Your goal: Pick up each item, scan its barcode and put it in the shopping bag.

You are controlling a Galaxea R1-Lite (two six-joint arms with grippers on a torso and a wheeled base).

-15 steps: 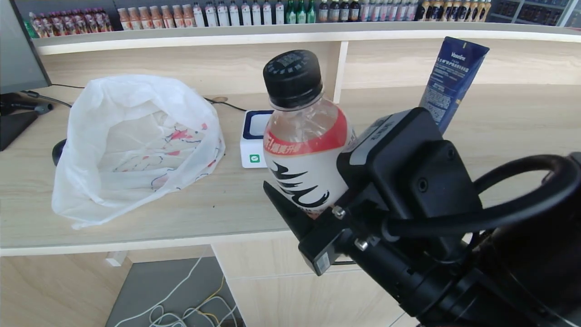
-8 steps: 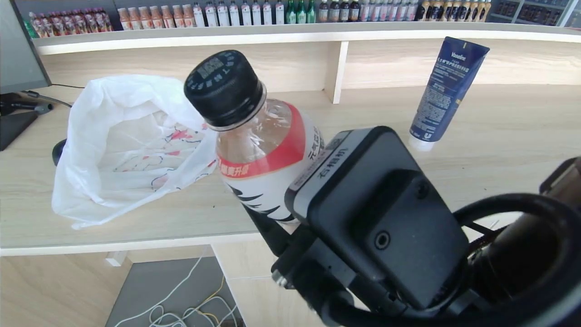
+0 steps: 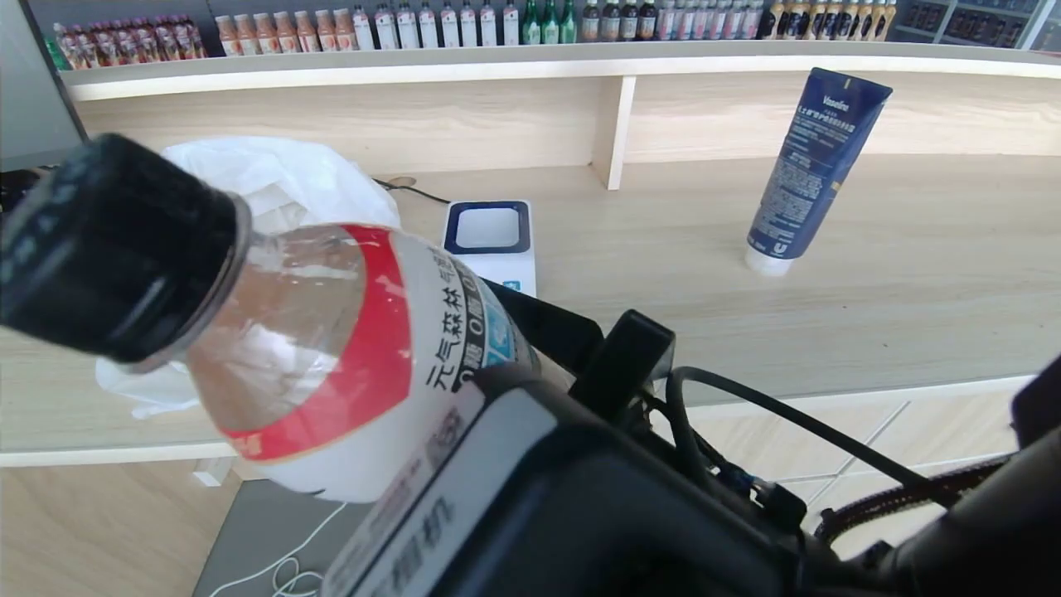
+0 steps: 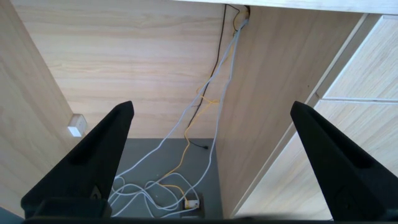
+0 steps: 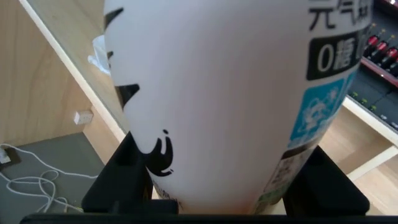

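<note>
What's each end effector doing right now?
Left end effector: open, empty.
Right end effector: closed on the bottle.

On the counter [image 3: 704,274] the shopping bag [image 3: 282,178] sits at the left, with the scanner [image 3: 489,240] just to its right and the tube [image 3: 816,166] standing well apart at the far right. The bottle [image 3: 331,356] hangs tilted at the near left, in front of the bag, clamped in the right gripper [image 5: 224,180]. A row of drinks [image 3: 497,23] lines the shelf behind the counter.
</note>
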